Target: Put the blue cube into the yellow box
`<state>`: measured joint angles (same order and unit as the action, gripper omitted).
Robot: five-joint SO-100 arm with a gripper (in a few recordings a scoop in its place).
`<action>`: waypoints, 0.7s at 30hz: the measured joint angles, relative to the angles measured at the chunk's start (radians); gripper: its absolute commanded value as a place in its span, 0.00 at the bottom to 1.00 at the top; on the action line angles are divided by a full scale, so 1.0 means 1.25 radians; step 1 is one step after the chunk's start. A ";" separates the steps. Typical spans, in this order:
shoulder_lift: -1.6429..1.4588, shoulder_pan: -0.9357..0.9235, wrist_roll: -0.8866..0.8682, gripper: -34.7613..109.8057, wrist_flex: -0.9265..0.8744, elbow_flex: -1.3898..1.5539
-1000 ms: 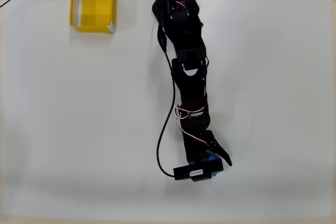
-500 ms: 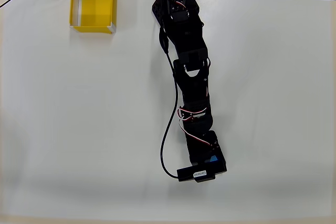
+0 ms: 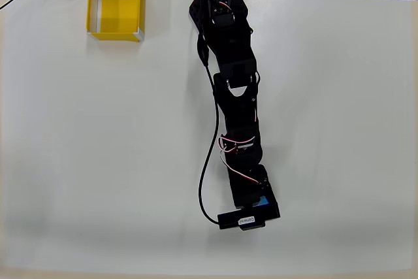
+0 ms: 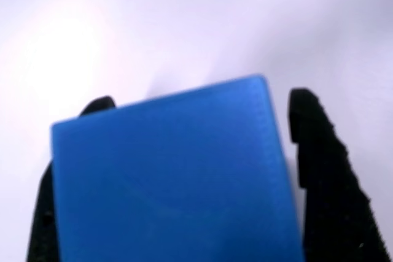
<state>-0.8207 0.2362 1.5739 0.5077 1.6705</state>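
The blue cube [image 4: 172, 176] looms large in the wrist view, sitting between the two black fingers [image 4: 325, 176] of my gripper [image 4: 201, 99], which is shut on it. From overhead only a sliver of the blue cube [image 3: 264, 199] peeks out beside the gripper [image 3: 256, 202], near the table's front edge, right of centre. The yellow box [image 3: 117, 12], open-topped with white rims, stands empty at the far left corner of the table, well away from the gripper.
The black arm [image 3: 232, 76] stretches from its base at the back middle down across the white table [image 3: 98, 161]. A black cable [image 3: 208, 161] loops along the arm's left side.
One second ago one finger stood splayed out to the right of the cube. It has since swung in, and the jaws now hold the cube.
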 measured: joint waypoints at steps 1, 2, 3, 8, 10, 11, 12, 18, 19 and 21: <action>-0.013 -0.012 0.000 0.35 -0.020 0.001; -0.023 -0.022 0.000 0.35 -0.036 0.001; -0.037 -0.033 0.000 0.35 -0.055 0.001; -0.129 -0.099 -0.013 0.35 -0.153 0.002; -0.180 -0.134 -0.018 0.35 -0.199 0.002; -0.211 -0.155 -0.023 0.35 -0.222 0.002; -0.231 -0.167 -0.026 0.35 -0.236 0.002; -0.368 -0.296 -0.053 0.35 -0.362 0.001; -0.384 -0.324 -0.054 0.35 -0.379 0.001; -0.411 -0.379 -0.060 0.35 -0.409 0.001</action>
<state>-1.3346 -0.2378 1.4987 -0.0031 1.6720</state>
